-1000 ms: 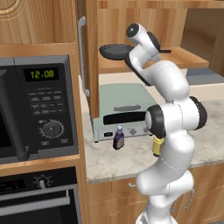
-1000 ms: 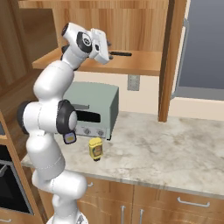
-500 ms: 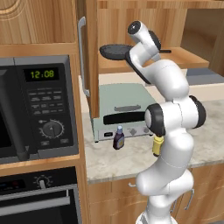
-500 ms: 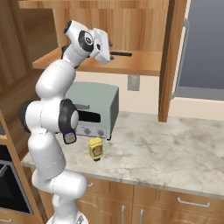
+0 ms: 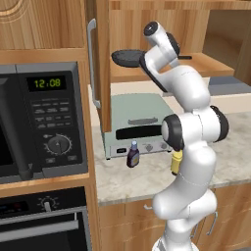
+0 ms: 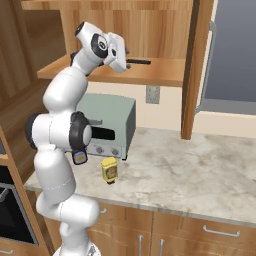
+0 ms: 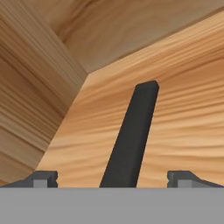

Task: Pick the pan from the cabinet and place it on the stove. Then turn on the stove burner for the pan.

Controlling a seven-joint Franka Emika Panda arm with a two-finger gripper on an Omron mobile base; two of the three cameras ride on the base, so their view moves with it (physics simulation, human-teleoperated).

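Small round dark frying pan (image 5: 128, 59) sits on the open brown wooden wall cabinet's shelf (image 6: 165, 75). Two-finger gripper (image 7: 113, 178), jaws spread wide and empty, straddles its straight handle (image 7: 131, 135). Likely rigid, fairly heavy; grasp the handle

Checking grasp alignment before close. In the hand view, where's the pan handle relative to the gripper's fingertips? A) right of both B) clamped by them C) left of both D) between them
D: the pan handle runs up between the two spread fingertips of the open gripper, with wood showing on either side of it.
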